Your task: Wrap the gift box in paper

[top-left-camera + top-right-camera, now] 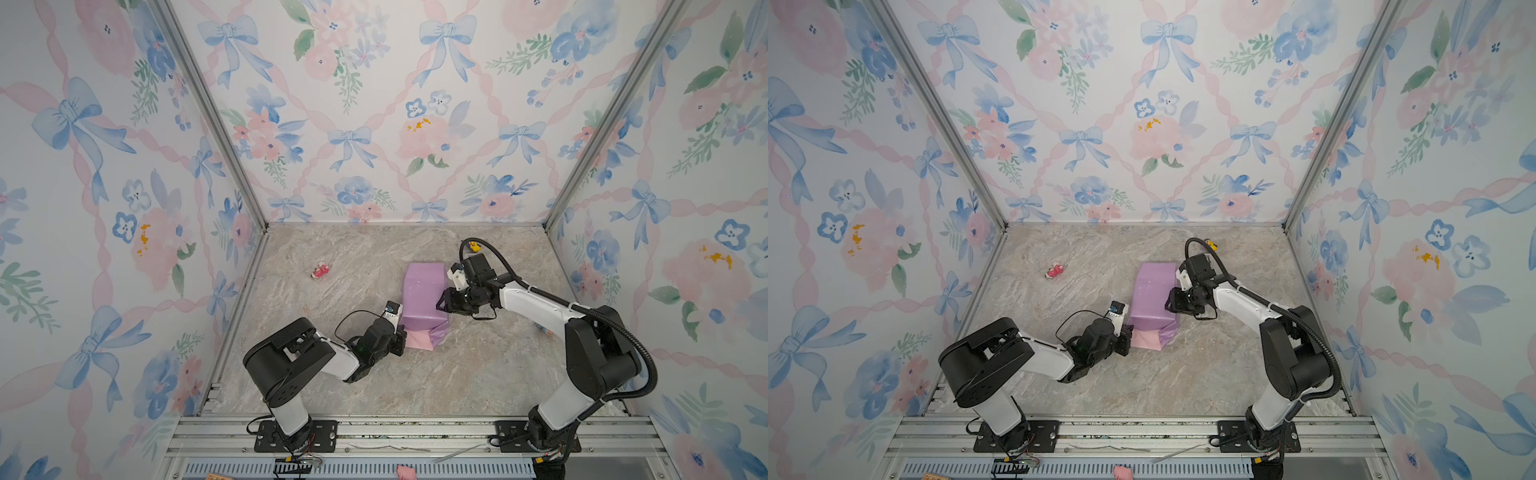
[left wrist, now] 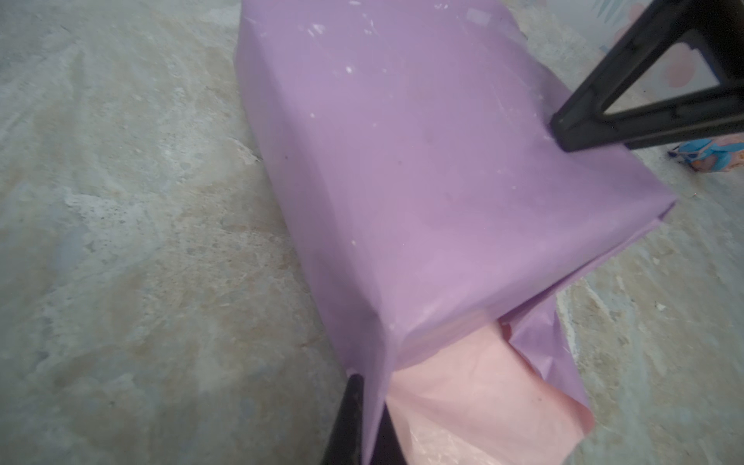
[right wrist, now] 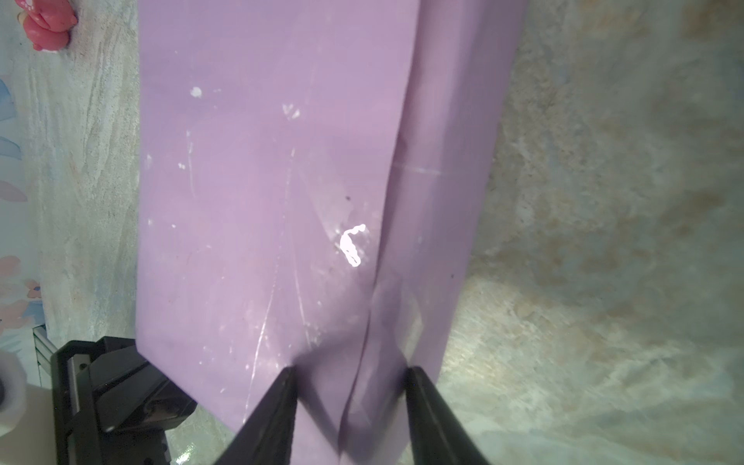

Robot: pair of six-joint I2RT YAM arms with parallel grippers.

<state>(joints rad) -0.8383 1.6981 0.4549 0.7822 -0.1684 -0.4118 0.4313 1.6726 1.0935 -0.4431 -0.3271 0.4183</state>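
Tabletop (image 1: 457, 382) wide open in front | left fingers (image 2: 346, 422) pinch paper (image 1: 424, 291) edge

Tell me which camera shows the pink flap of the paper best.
Left wrist view: the pink flap sits close and large, creases visible. Both top views show it small, beside the left hand. The right wrist view shows only lilac paper.

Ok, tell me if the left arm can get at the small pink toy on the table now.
Probably not right away. Bare table lies between the left gripper and the pink toy, but the gripper is shut on the paper, so it must let go first.
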